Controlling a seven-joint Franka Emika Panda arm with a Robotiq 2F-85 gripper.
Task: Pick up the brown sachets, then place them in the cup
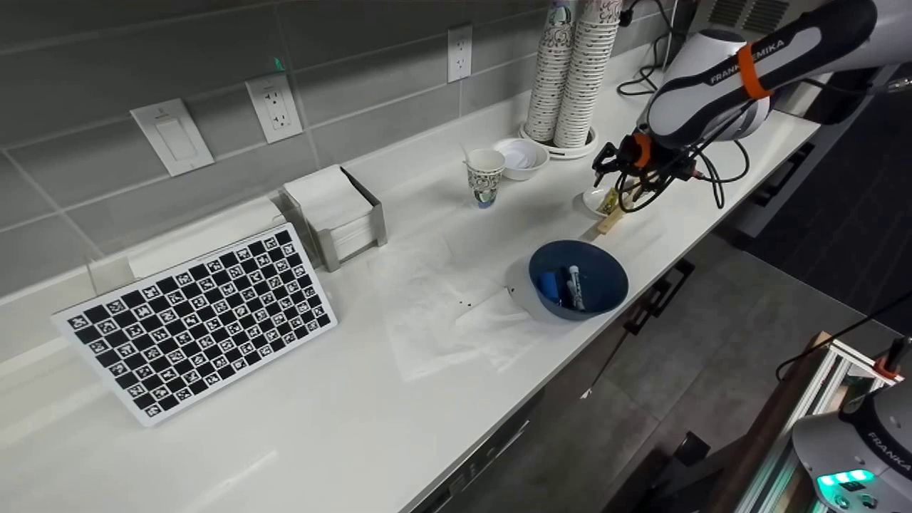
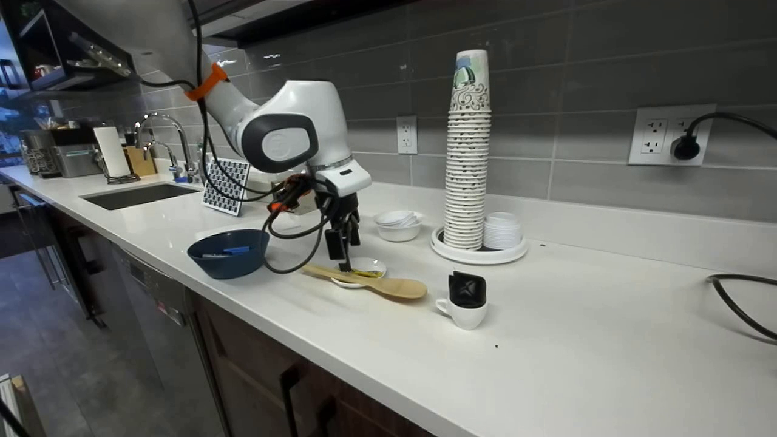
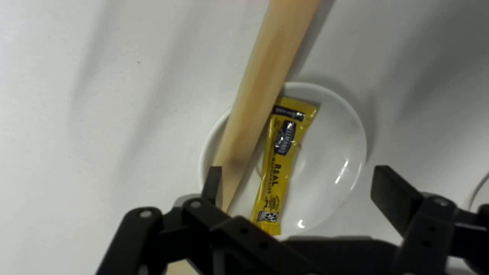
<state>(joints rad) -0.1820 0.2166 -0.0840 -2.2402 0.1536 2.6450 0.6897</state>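
- Cup (image 2: 466, 317), small, white and handled, stands upright on the worktop (image 2: 595, 352) nearest me, with glossy black packaging (image 2: 467, 289) poking above its rim; one packet or several, I cannot tell.
- Just beyond it lies the wooden spoon (image 2: 400, 288), broad end toward the cup, handle crossing one side of a small white dish (image 3: 330, 145).
- In that dish rests the yellow Hellmann's mayonnaise sachet (image 3: 278, 164), printed face up, alongside the spoon's handle and apart from the cup.
- Low over the dish points the end effector (image 3: 300, 191), its fingers spread wide apart, the sachet below them; in the wrist view one finger overlaps the spoon's handle, though whether they touch I cannot tell.
- Past it sits the navy-blue bowl (image 2: 234, 266), holding a white marker (image 1: 576, 288) and a bright blue object (image 1: 548, 286) I cannot name.
- Toward the wall, a white bowl (image 2: 397, 233) is filled with white pieces, and patterned paper cups (image 2: 467, 182) rise in tall stacks from a round white tray (image 2: 473, 260).
- Farther down, a checkered calibration board (image 1: 196, 324) stands tilted near the napkin holder (image 1: 328, 251).
- Farthest off are the sink (image 2: 142, 195) and a paper towel roll (image 2: 111, 152).
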